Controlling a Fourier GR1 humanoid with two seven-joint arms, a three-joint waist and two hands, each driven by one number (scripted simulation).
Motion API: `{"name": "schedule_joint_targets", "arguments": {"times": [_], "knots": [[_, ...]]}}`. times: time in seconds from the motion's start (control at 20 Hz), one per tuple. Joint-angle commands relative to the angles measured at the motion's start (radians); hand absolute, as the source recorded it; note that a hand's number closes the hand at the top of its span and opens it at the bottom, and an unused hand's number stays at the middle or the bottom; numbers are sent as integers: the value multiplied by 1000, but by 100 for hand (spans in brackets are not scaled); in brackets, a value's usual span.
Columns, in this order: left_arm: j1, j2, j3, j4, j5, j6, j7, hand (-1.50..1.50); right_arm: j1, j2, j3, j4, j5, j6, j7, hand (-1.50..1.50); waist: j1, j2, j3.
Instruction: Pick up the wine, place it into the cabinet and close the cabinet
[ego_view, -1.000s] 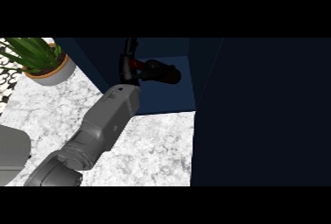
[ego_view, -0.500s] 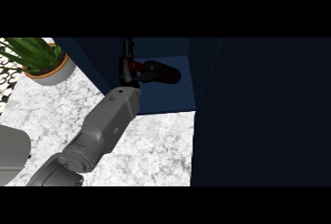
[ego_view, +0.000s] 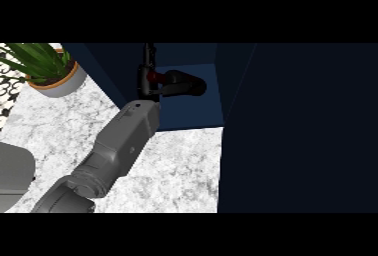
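Marble counter (ego_view: 170, 165) under us, dark blue cabinet (ego_view: 295, 125) taking up right side, its interior open up top. Our left forearm (ego_view: 122, 145) runs up into it. Left hand (ego_view: 148, 82) beside wine (ego_view: 181, 84), fingers out straight, bottle lying inside cabinet. Potted plant (ego_view: 44, 70) top left.

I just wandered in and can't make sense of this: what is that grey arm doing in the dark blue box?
The robot has one grey forearm stretched across the marble counter into the open dark blue cabinet. Its black hand is inside, fingers out straight beside the wine bottle, which lies tipped on its side within the cabinet. The wide dark panel on the right looks like the cabinet's door, standing open. A potted plant sits on the counter at the far left. The other hand is out of view.
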Motion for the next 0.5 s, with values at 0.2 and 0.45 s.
{"name": "schedule_joint_targets", "arguments": {"times": [0.2, 0.45], "knots": [[61, 1, 4, 9, 1, -90, -17, -150, 12, -20, -48, -87, -66, -12, 54, -150, 20, -6, -3], [76, 1, 6, 17, 54, -111, -27, -150, -39, -9, -9, -34, -49, -7, 48, -150, -7, -1, -3]]}}
